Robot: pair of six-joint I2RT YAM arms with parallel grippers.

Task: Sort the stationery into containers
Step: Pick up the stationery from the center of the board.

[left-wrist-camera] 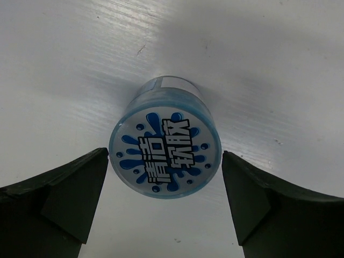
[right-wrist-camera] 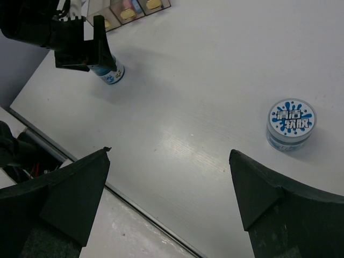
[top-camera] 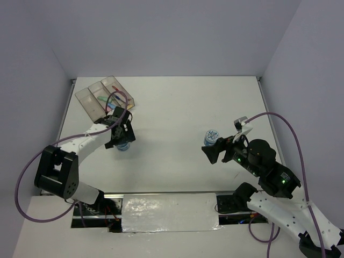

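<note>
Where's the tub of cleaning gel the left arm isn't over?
Top view: that tub stands right of centre, beside the open right gripper, far from the containers at back left.

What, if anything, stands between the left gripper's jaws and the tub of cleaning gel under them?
Nothing visible does. In the left wrist view the tub of cleaning gel sits label up on the bare table. It is in the gap between the open jaws of the left gripper, with almost no free space on either side.
</note>
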